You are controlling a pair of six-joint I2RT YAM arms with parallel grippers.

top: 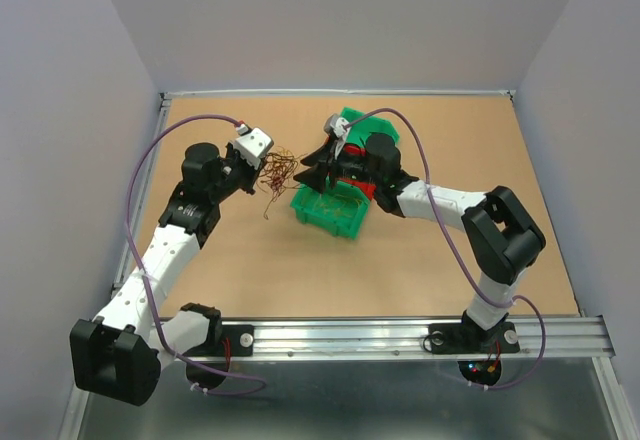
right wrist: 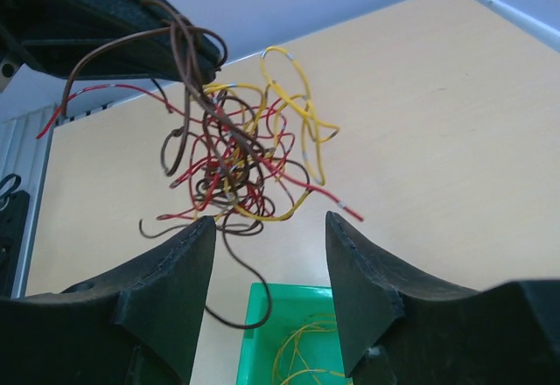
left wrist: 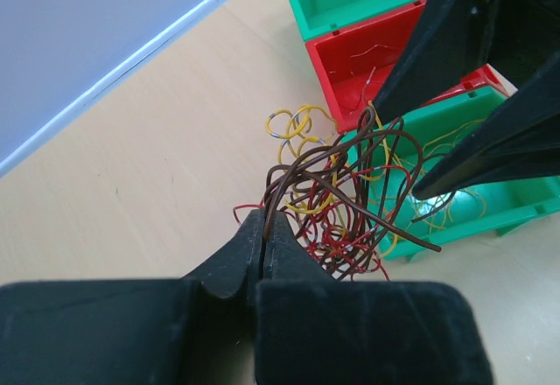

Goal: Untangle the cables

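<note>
A tangled clump of thin brown, red and yellow cables (top: pixel 276 172) hangs in the air left of the bins. My left gripper (top: pixel 257 170) is shut on brown strands of it; in the left wrist view the closed tips (left wrist: pixel 264 220) pinch the cables (left wrist: pixel 341 201) at the clump's near side. My right gripper (top: pixel 312 168) is open and empty just right of the clump. In the right wrist view its fingers (right wrist: pixel 179 262) spread below the dangling cables (right wrist: pixel 232 153). A few yellow strands (right wrist: pixel 311 359) lie in the green bin below.
Three small bins stand in a row at table centre: a near green bin (top: pixel 330 210), a red bin (left wrist: pixel 376 61) and a far green bin (top: pixel 360 125). The right arm lies over them. Grey walls enclose the wooden table (top: pixel 450 250).
</note>
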